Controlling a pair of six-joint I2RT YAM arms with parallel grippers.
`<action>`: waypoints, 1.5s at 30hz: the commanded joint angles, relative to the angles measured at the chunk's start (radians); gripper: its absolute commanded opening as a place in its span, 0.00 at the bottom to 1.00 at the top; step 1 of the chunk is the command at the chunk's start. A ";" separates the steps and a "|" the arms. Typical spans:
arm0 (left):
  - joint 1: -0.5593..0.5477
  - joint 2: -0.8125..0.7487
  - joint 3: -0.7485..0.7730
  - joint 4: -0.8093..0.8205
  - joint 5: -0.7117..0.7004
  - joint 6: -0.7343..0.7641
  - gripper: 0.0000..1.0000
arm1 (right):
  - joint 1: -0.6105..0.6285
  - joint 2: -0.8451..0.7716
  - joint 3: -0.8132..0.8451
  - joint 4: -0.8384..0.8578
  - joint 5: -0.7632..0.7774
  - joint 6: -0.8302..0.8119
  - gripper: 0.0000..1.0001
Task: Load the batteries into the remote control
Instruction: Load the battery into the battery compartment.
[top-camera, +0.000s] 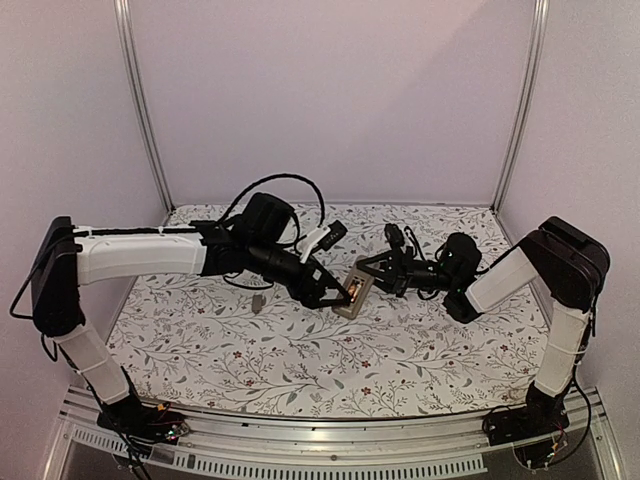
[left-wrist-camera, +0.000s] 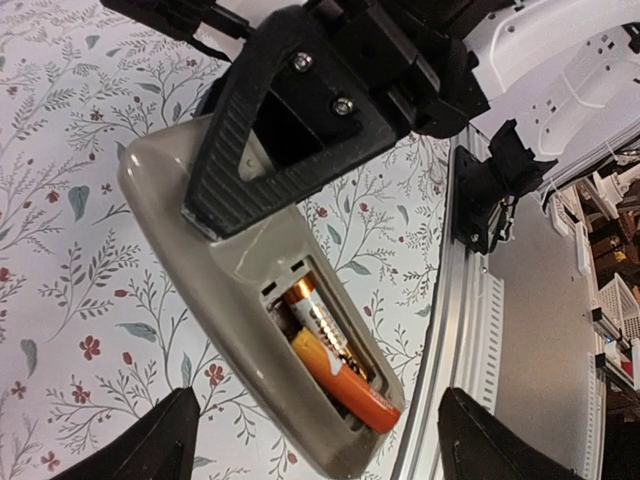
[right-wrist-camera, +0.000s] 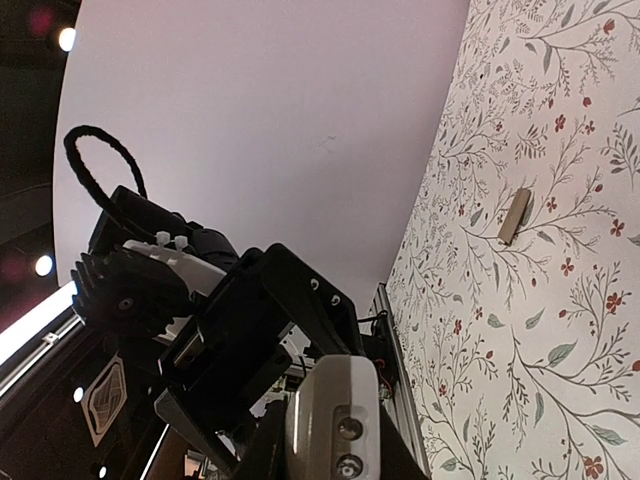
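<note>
Because it is a slim, hollow plastic shell, the remote control (left-wrist-camera: 240, 262) looks light and rigid, yet smooth enough to twist in a pinch. It hangs above the flowered bench (top-camera: 200, 350) at the middle of the top view, and its grey-tan back fills the centre of the left wrist view. I judge the safest hold to be across the long edges at the solid end, away from the open bay. That is where the right end effector (top-camera: 365, 282) is clamped, with 1 ribbed black finger (left-wrist-camera: 270, 130) lying flat across the back in the upper middle of the left wrist view. The left end effector (top-camera: 328, 293) hovers just beside the remote's other end. Its fingertips (left-wrist-camera: 150, 445) are spread wide at the bottom corners of its own view and hold nothing.

The battery bay (left-wrist-camera: 272, 300) is uncovered, toward the lower right of the left wrist view, and holds 2 batteries (left-wrist-camera: 340, 372). The 1 with a copper and white wrap lies down in its slot. The orange 1 lies beside it at a slant and, by my reading, is not fully seated. Both are small, hard cylinders, dense for their size, slick and prone to roll, so a press would likely suit better than a pinch. A small flat grey piece (top-camera: 258, 301) lies on the bench left of centre in the top view, well apart from the remote.
</note>
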 joint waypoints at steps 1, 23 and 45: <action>-0.013 0.023 -0.017 0.033 0.023 -0.024 0.82 | 0.015 -0.032 0.027 0.084 -0.020 -0.004 0.00; -0.006 0.069 -0.009 0.074 0.029 -0.075 0.57 | 0.040 -0.060 0.034 0.083 -0.036 -0.025 0.00; 0.030 0.151 0.017 0.101 0.048 -0.215 0.30 | 0.082 -0.157 0.032 0.085 -0.063 -0.079 0.00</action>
